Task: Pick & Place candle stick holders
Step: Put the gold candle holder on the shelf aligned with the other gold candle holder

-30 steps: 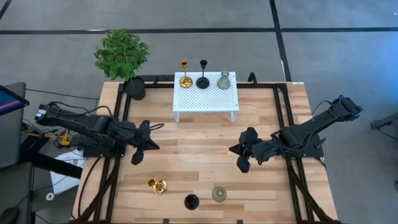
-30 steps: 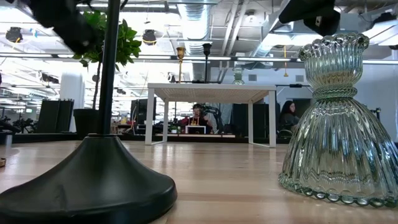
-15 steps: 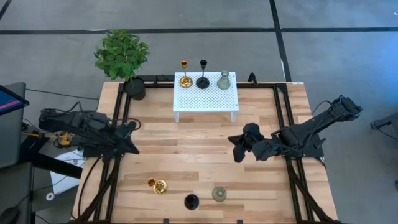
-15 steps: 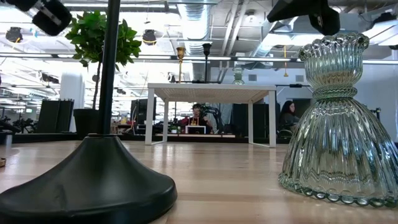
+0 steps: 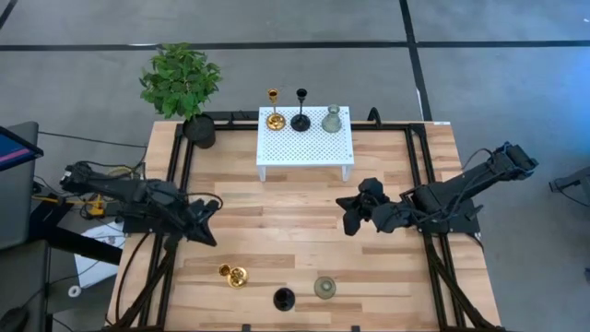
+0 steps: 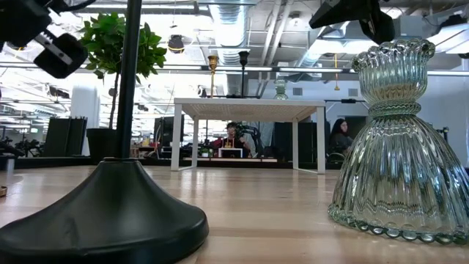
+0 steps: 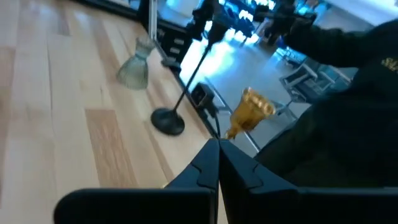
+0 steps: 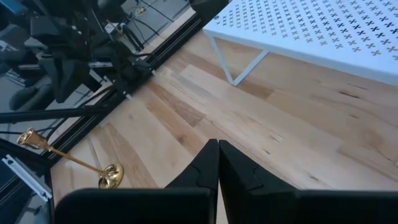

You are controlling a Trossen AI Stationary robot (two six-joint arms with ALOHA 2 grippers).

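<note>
Three candle stick holders stand on their round bases near the table's front edge: a gold one (image 5: 233, 275), a black one (image 5: 284, 298) and a grey-green glass one (image 5: 324, 288). Three more, gold (image 5: 274, 109), black (image 5: 300, 111) and grey-green (image 5: 332, 119), stand on the white perforated stand (image 5: 304, 148) at the back. My left gripper (image 5: 208, 224) is shut and empty above the table's left side, behind and left of the front gold holder (image 7: 249, 112). My right gripper (image 5: 349, 219) is shut and empty right of centre, in front of the stand (image 8: 311, 31).
A potted plant (image 5: 182, 85) in a black pot stands at the table's back left corner. Bare wood lies between the stand and the front row. In the low view the black holder's base (image 6: 110, 213) and the glass holder (image 6: 399, 147) fill the foreground. People sit in the room beyond.
My left gripper has drawn back toward the table's left edge, then come back toward the right and the near edge, closer to the front gold holder. My right gripper has moved a little toward the far edge. No holder has moved.
</note>
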